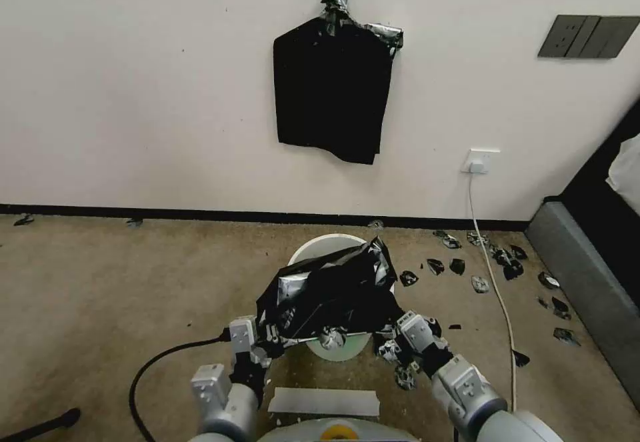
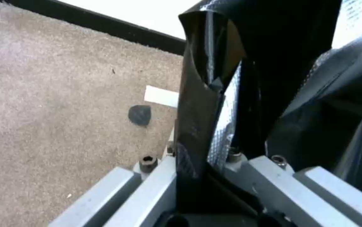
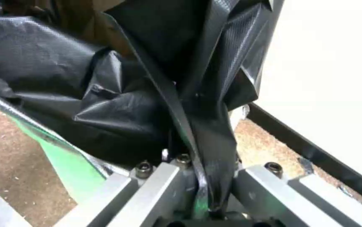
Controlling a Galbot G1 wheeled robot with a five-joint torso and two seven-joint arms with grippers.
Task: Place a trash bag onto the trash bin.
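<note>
The cream-white trash bin (image 1: pixel 312 249) stands on the carpet in front of me, near the wall. The crinkled glossy black trash bag (image 1: pixel 333 292) is spread over its near side, and the far part of the rim shows bare. My left gripper (image 1: pixel 262 335) is shut on the bag's left edge, my right gripper (image 1: pixel 395 337) on its right edge. In the left wrist view a fold of the bag (image 2: pixel 208 104) is pinched in the left gripper (image 2: pixel 202 179). The right wrist view has a twisted strip of the bag (image 3: pixel 206 126) clamped in the right gripper (image 3: pixel 209 189).
A flat black bundle (image 1: pixel 330 89) hangs on the wall above the bin. Torn black scraps (image 1: pixel 497 259) and a white cable (image 1: pixel 497 289) lie on the carpet to the right, beside a grey furniture edge (image 1: pixel 587 289). A black cable (image 1: pixel 157 362) and a pale tape strip (image 1: pixel 325 401) lie close by.
</note>
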